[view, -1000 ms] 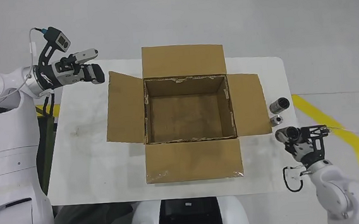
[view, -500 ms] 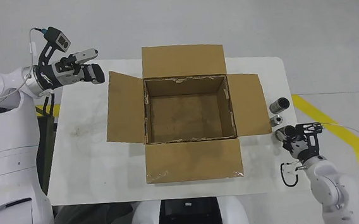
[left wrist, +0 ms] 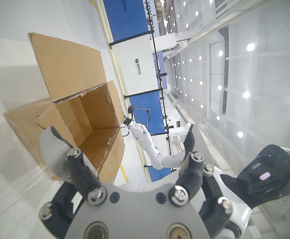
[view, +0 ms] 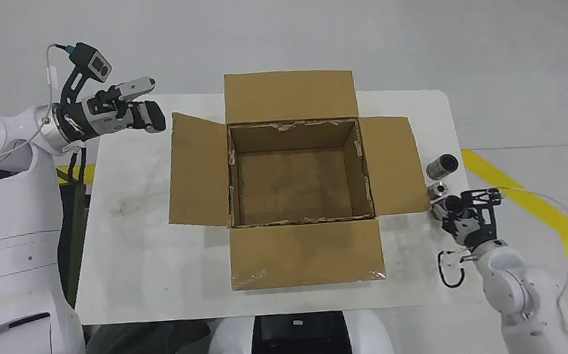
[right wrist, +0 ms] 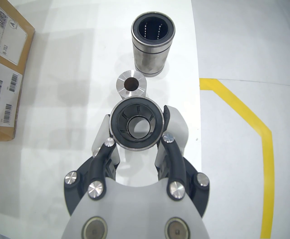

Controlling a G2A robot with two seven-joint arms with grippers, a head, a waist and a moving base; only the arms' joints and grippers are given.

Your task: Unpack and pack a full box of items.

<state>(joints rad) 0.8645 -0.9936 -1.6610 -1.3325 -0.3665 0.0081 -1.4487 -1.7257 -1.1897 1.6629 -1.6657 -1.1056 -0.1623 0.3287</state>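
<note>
The right jaws are clamping a steel bearing (right wrist: 136,123) by its barrel beside the open box (view: 305,254) at the right edge of the surface (view: 138,239); heavy, stiff and slick, it is likely needing a firm mid-barrel hold; the left jaws are gaping empty.

The right gripper (view: 455,205), clamped on a short steel cylinder bearing with black rims (right wrist: 136,123), slid in two small steps away from the robot's body along the right edge of the white table (view: 139,249). It drew closer to the taller steel bearing with black ends (view: 442,168) near the right flap of the brown cardboard box (view: 393,163). It ended just beside a small silver bushing (right wrist: 131,84). The white forearm behind it swung in with it.
</note>
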